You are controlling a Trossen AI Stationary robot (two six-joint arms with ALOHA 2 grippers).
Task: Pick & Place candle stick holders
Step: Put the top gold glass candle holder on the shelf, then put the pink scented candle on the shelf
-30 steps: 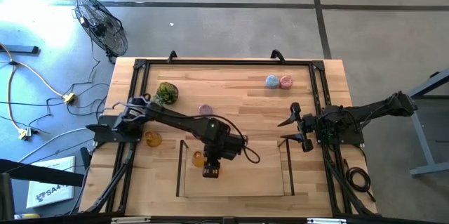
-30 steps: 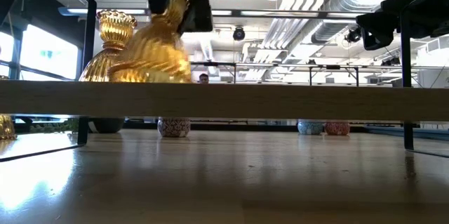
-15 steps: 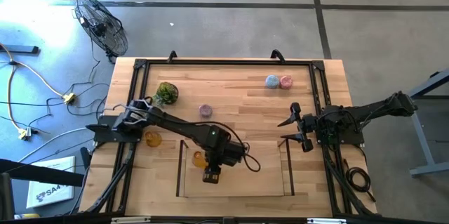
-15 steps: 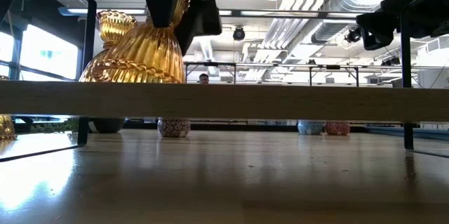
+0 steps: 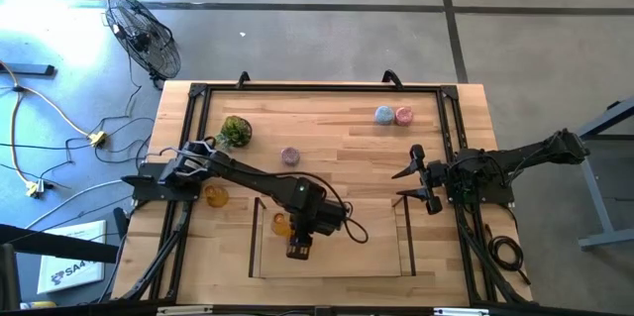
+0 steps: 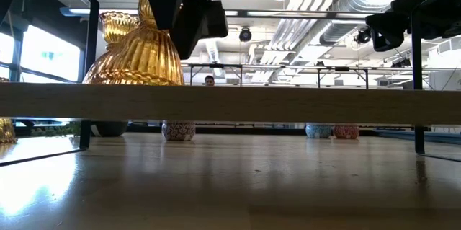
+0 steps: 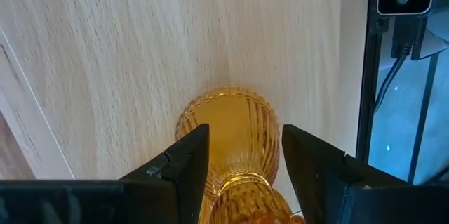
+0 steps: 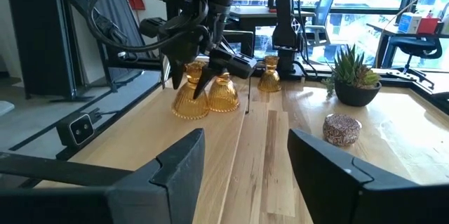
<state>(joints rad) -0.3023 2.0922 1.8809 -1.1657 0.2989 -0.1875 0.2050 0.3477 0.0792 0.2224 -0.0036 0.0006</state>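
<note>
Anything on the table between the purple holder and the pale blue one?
No. In the high view, only bare table lies between the purple holder and the pale blue holder.

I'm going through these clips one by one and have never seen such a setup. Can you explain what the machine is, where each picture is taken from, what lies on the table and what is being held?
Two dark robot arms work at a wooden table. One camera looks straight down, one sits at table height, and one rides on each arm's wrist.

From above, the left gripper is over the raised wooden shelf at the near edge. Its wrist picture shows its fingers on either side of an amber glass candle holder, which stands on the shelf. A second amber holder stands right beside it, and a third sits off the shelf to the left.

Farther back are a purple holder, a pale blue holder and a pink holder, plus a small green plant.

The right gripper waits, open and empty, at the table's right side.
</note>
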